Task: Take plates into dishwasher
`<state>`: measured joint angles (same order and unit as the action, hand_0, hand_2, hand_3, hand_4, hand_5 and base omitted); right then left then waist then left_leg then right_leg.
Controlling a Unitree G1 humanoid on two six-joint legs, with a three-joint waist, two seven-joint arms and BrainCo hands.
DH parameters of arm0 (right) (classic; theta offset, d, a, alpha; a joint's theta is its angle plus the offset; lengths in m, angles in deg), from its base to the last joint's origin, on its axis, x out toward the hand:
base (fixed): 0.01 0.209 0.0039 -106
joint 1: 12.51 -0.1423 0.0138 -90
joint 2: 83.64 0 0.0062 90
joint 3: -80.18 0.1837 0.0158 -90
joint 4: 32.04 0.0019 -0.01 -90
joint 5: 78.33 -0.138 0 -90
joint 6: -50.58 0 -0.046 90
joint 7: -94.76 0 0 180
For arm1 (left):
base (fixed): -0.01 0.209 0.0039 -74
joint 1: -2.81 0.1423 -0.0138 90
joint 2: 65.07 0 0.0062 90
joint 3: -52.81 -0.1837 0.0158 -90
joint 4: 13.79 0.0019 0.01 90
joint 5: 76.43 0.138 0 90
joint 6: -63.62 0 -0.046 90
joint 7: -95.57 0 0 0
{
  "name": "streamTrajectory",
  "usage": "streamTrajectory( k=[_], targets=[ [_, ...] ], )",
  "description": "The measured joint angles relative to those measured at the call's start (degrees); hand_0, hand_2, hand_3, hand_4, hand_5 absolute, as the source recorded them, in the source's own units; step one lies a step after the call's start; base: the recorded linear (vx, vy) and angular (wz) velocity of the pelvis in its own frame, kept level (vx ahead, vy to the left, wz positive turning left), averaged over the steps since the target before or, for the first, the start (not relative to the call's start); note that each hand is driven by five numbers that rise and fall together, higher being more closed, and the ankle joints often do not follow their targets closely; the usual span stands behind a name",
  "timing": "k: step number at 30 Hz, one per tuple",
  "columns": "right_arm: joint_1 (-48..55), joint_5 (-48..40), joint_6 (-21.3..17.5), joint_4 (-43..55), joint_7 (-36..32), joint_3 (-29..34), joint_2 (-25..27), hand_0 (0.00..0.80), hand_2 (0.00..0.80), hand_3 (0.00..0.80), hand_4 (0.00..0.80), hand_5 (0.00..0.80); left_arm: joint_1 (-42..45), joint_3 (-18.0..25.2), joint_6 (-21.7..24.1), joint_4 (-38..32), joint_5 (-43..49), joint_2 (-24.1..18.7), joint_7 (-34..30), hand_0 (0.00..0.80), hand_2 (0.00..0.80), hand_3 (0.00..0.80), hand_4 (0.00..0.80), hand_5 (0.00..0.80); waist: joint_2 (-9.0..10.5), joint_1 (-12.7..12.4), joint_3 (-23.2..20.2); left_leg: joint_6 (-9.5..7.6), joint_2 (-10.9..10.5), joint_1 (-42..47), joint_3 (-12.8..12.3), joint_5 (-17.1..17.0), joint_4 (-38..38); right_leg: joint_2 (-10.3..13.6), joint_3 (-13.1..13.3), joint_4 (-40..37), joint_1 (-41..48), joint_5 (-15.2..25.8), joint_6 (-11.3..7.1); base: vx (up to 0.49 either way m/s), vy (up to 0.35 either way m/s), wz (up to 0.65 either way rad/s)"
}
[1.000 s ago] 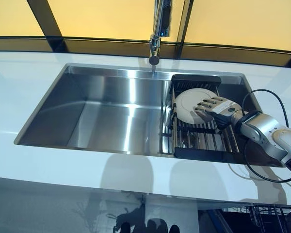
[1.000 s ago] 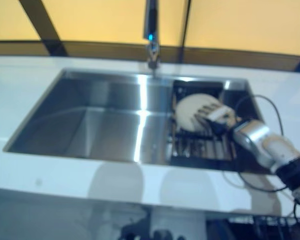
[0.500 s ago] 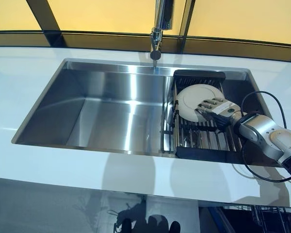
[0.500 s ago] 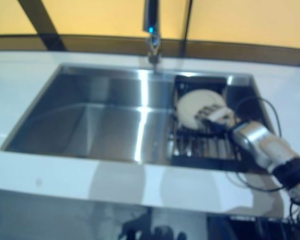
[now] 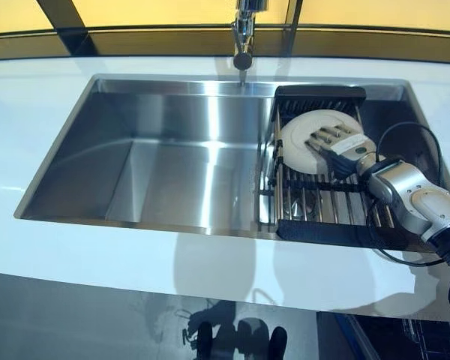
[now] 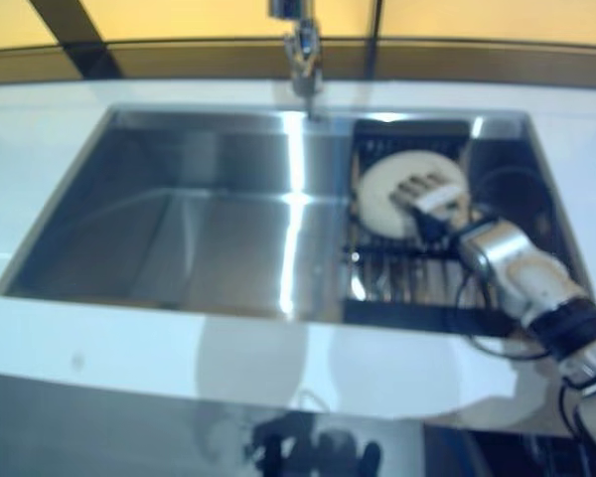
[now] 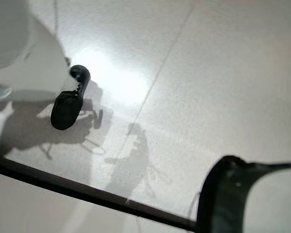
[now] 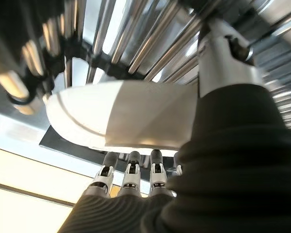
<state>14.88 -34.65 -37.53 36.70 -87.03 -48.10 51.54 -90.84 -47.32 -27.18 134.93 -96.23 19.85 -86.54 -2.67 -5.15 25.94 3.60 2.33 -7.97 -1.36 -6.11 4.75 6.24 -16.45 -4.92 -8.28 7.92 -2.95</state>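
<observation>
A white plate [image 5: 304, 139] leans upright in the black dish rack [image 5: 322, 229] that sits in the right end of the steel sink [image 5: 172, 172]. My right hand [image 5: 343, 144] reaches in from the right and is open at the plate. Its fingers [image 8: 131, 174] lie across one face of the plate [image 8: 121, 114] and its thumb [image 8: 223, 58] stands apart from them, so the plate is not yet pinched between them. The rack's metal bars run past the plate's edge. Of my left hand only a dark edge [image 7: 242, 194] shows in its wrist view, above a pale floor.
The faucet [image 5: 242, 37] hangs over the sink's back edge, just left of the rack. White counter [image 5: 97, 255] surrounds the sink. The left part of the basin holds nothing. A wire basket's edge [image 5: 433, 339] shows below the counter at the lower right.
The whole picture has shifted, so the camera moved. My right hand stays on the plate in the rack; the plate has not visibly left its place.
</observation>
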Motion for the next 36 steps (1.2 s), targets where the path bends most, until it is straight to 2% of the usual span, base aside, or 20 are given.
streamTrajectory(
  k=[10,12,13,14,15,16,21,36],
  targets=[
    [-3.19,1.92,2.38,-2.01,1.44,-3.64,-0.10,0.000,0.000,0.000,0.000,0.000,0.04,-1.14,-0.03,-1.80,-1.51,-0.04,0.03,0.000,0.000,0.000,0.000,0.000,-0.54,-0.36,0.35,-0.03,-0.07,-0.98,0.03,-0.58,0.01,0.05,-0.06,-0.01,-1.00,0.37,0.15,0.002,0.011,0.00],
    [-4.70,3.05,3.06,-2.87,1.41,-5.44,-0.27,0.367,0.367,0.367,0.367,0.367,0.07,-1.22,-0.09,-2.02,-2.17,-0.04,0.03,0.000,0.000,0.000,0.000,0.000,-0.57,-0.39,0.36,-0.04,-0.07,-1.35,0.03,-0.83,0.02,0.09,-0.07,-0.02,-1.42,0.40,-0.03,-0.010,0.017,0.00],
    [-4.86,3.30,3.11,-2.93,1.44,-5.44,-0.30,0.464,0.464,0.464,0.464,0.464,0.07,-1.23,-0.09,-2.17,-2.46,-0.04,0.03,0.000,0.000,0.000,0.000,0.000,-0.57,-0.38,0.36,-0.04,-0.07,-1.56,0.04,-0.89,0.02,0.11,-0.07,-0.03,-1.64,0.47,-0.04,0.000,0.000,0.00],
    [-5.09,4.09,3.21,-2.93,1.53,-5.47,-0.35,0.511,0.511,0.511,0.511,0.511,0.07,-1.23,-0.10,-2.38,-2.46,-0.04,0.04,0.000,0.000,0.000,0.000,0.000,-0.58,-0.36,0.37,-0.05,-0.07,-1.82,0.04,-0.97,0.02,0.11,-0.06,-0.03,-1.90,0.58,-0.06,0.000,0.000,0.00],
    [-5.40,6.33,3.51,-2.94,2.10,-5.61,-0.40,0.737,0.737,0.737,0.737,0.737,0.07,-1.26,-0.19,-3.05,-2.46,-0.03,0.04,0.000,0.000,0.000,0.000,0.000,-0.69,-0.35,0.42,-0.07,-0.06,-2.42,0.06,-1.24,0.03,0.12,-0.05,-0.02,-2.45,0.93,0.02,0.000,0.000,0.00],
    [-5.49,7.75,3.51,-2.93,2.55,-5.61,-0.41,0.800,0.800,0.800,0.800,0.800,0.07,-1.26,-0.18,-3.47,-2.48,-0.04,0.03,0.000,0.000,0.000,0.000,0.000,-0.77,-0.35,0.46,-0.05,-0.05,-2.62,0.10,-1.47,0.03,0.13,-0.05,-0.03,-2.63,1.13,0.02,0.000,0.000,0.00],
    [-6.41,11.90,4.25,-4.01,5.18,-6.95,-0.58,0.800,0.800,0.800,0.800,0.800,0.12,-2.16,-0.13,-3.57,-2.49,0.00,-0.01,0.000,0.000,0.000,0.000,0.000,-1.17,-0.55,0.67,0.04,0.23,-2.89,0.11,-1.97,0.06,0.20,-0.05,-0.06,-2.89,1.58,-0.29,0.000,0.000,0.00],
    [-6.24,11.59,8.95,-8.10,17.46,-9.41,-1.58,0.800,0.800,0.800,0.800,0.800,0.22,-2.29,-0.11,-3.90,-2.48,0.12,0.09,0.000,0.000,0.000,0.000,0.000,-1.76,-0.34,0.87,-0.23,0.11,-3.67,0.16,-2.68,0.06,0.28,-0.09,-0.03,-3.65,2.23,-0.04,0.000,0.000,0.00]
  ],
)
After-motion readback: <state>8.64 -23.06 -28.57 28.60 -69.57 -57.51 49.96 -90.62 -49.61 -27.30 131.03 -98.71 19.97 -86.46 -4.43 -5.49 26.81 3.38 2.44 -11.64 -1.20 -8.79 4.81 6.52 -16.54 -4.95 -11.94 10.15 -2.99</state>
